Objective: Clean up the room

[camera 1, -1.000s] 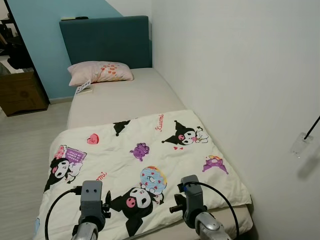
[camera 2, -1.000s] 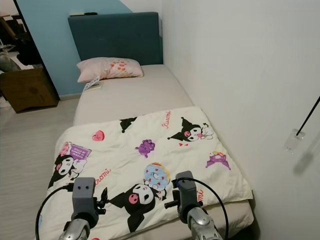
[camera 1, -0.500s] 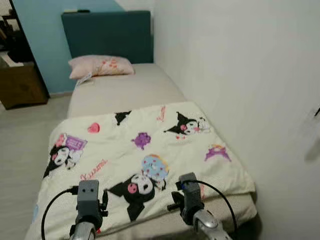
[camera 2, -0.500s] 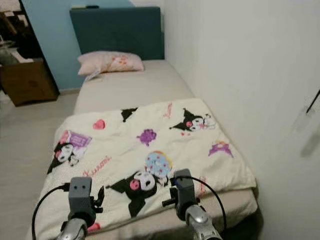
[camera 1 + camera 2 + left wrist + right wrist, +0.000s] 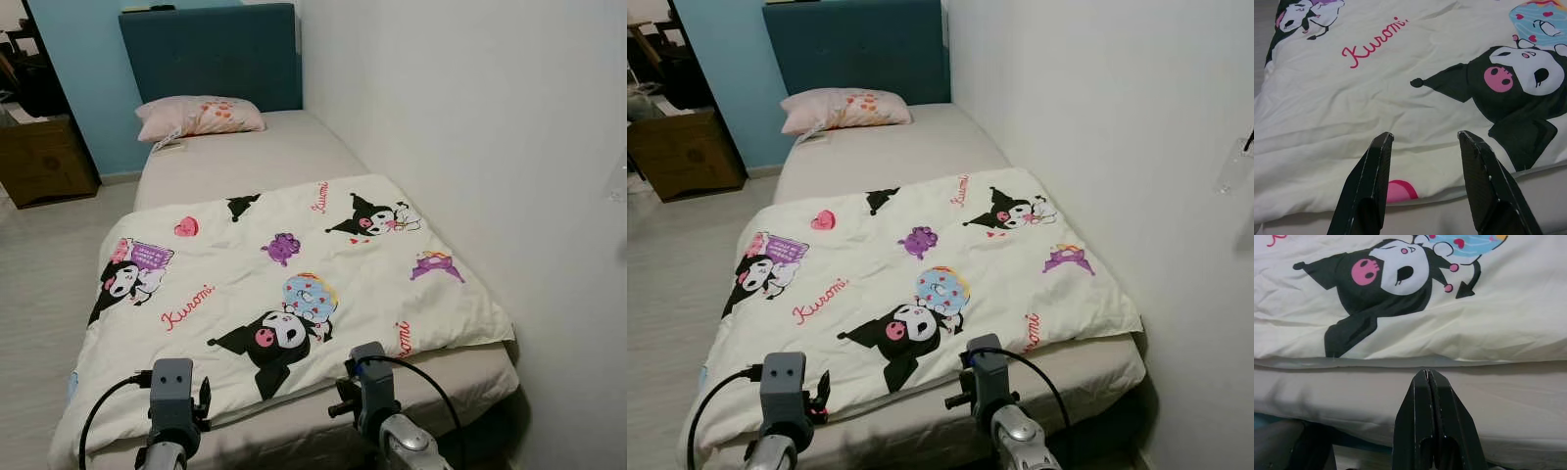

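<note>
Left gripper, fingers spread apart and holding nothing, hangs just above the near hem of the cartoon-print blanket; right gripper, fingers pressed together and empty, sits just short of that hem, over the bare mattress edge. The blanket lies straight ahead of both grippers on the foot half of the bed, the left gripper marginally nearer to its cloth. Its long axis appears to run across the bed, the far edge facing the pink pillow and teal headboard, with bare mattress between.
</note>
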`<state>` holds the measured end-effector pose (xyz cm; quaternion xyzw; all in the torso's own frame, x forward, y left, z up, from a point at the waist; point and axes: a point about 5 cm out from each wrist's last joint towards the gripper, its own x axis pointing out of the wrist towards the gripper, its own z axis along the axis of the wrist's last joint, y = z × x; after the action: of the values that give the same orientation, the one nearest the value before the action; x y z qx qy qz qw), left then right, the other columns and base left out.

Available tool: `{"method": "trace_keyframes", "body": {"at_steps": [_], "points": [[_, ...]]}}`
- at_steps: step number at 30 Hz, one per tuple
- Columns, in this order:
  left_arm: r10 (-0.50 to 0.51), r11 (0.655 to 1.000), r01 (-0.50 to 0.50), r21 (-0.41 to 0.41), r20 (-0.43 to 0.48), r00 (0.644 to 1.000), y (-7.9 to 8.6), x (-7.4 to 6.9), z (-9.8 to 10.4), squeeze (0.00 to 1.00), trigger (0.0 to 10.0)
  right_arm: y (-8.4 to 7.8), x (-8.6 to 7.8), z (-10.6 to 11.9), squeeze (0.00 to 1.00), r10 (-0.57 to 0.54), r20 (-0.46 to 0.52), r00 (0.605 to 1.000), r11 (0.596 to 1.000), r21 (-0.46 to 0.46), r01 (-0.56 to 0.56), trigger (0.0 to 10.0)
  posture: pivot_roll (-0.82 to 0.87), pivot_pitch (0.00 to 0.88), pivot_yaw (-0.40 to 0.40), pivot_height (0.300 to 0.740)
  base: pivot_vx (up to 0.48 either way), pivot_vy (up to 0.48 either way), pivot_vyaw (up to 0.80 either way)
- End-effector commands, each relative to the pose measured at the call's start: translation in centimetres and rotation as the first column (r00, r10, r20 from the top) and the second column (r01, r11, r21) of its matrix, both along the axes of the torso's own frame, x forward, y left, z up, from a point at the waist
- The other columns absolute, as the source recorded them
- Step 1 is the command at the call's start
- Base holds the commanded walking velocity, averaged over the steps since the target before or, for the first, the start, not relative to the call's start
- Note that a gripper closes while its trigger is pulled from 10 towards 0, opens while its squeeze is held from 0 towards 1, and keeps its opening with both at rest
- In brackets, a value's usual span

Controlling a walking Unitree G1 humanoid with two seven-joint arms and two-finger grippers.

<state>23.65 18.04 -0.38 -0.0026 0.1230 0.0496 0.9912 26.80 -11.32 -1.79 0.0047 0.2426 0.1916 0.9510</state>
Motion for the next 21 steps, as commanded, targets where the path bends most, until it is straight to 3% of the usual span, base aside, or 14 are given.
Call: {"method": "trace_keyframes", "body": {"at_steps": [1, 21], "points": [[0.006, 1.000, -0.006, 0.002, -0.012, 1.000, 0.00, -0.21, -0.19, 0.00, 10.0, 0.31, 0.13, 0.21, 0.00, 0.010, 0.011, 1.000, 1.000, 0.010, -0.010, 10.0, -0.02, 0.000, -0.001, 0.608, 0.000, 0.000, 0.00], [0.019, 1.000, -0.019, 0.001, -0.020, 1.000, -0.09, -0.46, -0.32, 0.00, 10.0, 0.19, 0.11, 0.20, 0.00, 0.023, 0.010, 1.000, 1.000, 0.001, -0.023, 10.0, -0.03, 0.000, -0.007, 0.600, 0.000, 0.000, 0.00]]}}
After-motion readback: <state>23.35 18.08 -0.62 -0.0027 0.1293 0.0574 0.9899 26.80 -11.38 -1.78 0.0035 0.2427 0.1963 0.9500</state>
